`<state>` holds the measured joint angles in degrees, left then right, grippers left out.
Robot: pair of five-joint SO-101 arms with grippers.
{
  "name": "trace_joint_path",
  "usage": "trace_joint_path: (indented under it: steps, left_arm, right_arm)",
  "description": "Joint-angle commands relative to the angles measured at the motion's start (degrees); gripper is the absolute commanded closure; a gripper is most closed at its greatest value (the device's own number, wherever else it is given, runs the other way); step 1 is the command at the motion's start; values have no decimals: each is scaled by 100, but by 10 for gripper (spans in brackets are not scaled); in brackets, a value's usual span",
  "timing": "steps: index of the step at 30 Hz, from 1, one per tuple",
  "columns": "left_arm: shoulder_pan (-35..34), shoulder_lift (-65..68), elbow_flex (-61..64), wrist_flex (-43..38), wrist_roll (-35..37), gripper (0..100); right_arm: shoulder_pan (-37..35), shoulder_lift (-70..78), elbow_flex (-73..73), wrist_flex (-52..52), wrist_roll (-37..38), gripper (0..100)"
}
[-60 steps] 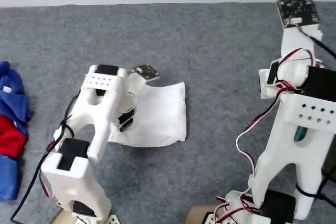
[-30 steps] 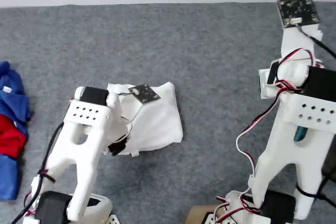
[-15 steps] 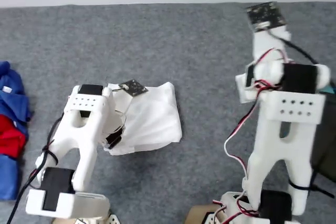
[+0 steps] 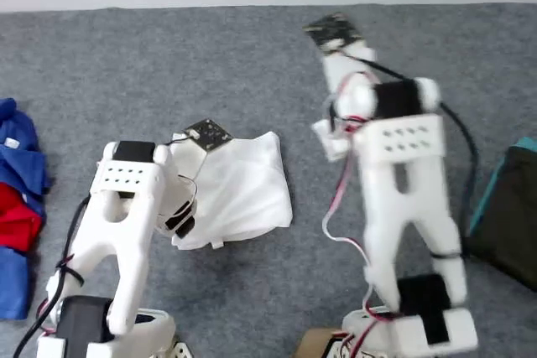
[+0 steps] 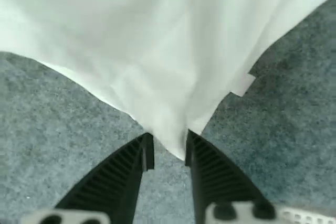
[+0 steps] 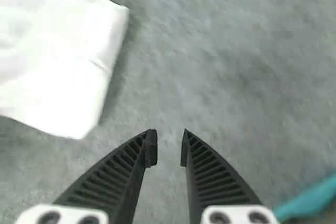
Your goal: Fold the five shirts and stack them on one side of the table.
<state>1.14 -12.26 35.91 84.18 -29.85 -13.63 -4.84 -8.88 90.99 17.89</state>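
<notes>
High view: white shirt lies folded mid-table, well apart from the blue and red pile, left arm bent low over it; left wrist view: left gripper closing on only the shirt's edge, which may slip and spoil the fold; right wrist view: right gripper narrowly apart, empty, beside the shirt.

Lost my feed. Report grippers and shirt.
Left gripper closing on white shirt edge. Right gripper slightly open, empty, beside shirt. Blue and red shirts piled aside.
</notes>
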Motion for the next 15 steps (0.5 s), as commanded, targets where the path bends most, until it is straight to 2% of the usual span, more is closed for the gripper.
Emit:
trace_joint_path:
  steps: [1,6,12,15]
  left_arm:
    - [-26,-132,101,-281,-26,955]
    - [-26,255,171,-527,-26,984]
    - [-26,923,136,-826,-26,994]
    - [-26,1108,136,-985,-26,994]
  right_arm:
    - [-277,479,-79,-734,-193,901]
    - [-514,1182,-176,-1560,-677,844]
    - [-936,2062,-1037,-1675,-642,957]
    - [-1051,2457,-1565,-1534,-519,973]
